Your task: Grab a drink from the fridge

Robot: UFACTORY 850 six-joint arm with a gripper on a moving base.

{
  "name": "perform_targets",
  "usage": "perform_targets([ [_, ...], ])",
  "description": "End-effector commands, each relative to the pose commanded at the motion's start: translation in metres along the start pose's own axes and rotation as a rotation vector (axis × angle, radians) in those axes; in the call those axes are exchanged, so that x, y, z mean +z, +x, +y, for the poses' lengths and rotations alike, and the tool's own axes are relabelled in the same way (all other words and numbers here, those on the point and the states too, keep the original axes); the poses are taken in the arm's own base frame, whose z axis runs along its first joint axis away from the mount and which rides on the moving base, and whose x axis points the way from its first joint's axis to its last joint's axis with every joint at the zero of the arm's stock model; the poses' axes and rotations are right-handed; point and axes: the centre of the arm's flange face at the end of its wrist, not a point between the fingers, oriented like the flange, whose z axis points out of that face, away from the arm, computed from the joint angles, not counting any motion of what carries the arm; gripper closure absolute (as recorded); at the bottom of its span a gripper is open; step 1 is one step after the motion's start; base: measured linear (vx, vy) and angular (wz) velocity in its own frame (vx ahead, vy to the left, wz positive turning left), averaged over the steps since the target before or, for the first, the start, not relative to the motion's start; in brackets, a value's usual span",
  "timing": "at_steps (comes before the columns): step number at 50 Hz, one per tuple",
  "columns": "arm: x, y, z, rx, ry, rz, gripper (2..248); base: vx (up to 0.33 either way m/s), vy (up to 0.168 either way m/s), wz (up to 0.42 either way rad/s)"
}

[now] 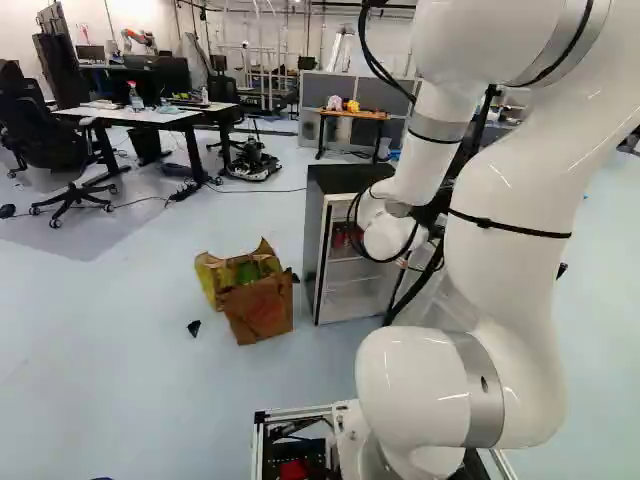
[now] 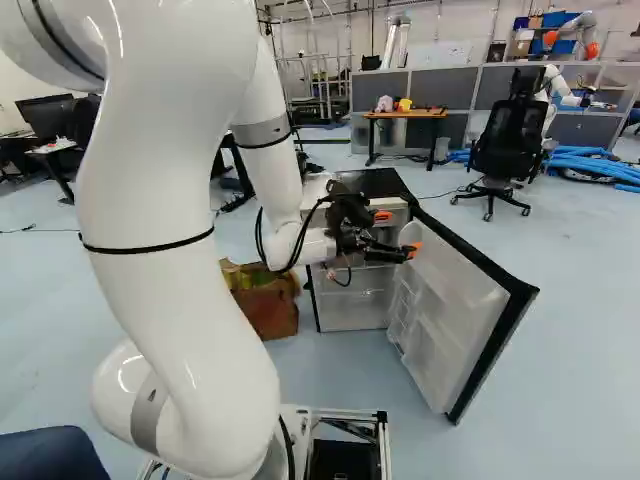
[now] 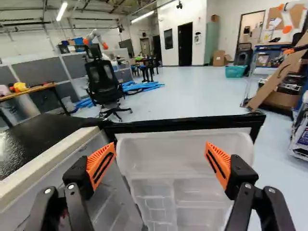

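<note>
My gripper (image 2: 398,233) is at the upper front of the small fridge (image 2: 357,312), beside its opened door (image 2: 450,300), in the right base view. Seen from the wrist, the gripper (image 3: 160,156) is open, its orange-padded fingers wide apart with nothing between them. Beyond them is the door's white inner side (image 3: 185,149) with moulded shelves; the fridge's black top (image 3: 45,132) lies to one side. In the left base view, the arm partly covers the fridge (image 1: 318,235), and something dark red (image 1: 342,236) shows on an upper shelf; I cannot tell whether it is a drink.
A brown paper bag (image 1: 262,308) stands on the floor beside the fridge, with a yellow-green bag (image 1: 225,272) behind it. Further back are a wooden-topped table (image 2: 405,114), an office chair (image 2: 506,145), blue tubes (image 2: 595,165) and another robot (image 2: 555,88).
</note>
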Motion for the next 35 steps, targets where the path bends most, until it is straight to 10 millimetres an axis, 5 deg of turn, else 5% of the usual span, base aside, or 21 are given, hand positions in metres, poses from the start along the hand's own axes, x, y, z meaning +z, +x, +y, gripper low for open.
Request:
perform_targets([
  [35, 0.002, -0.026, -0.026, -0.135, 0.315, -0.206, 3, 0.0, 0.0, 0.0],
])
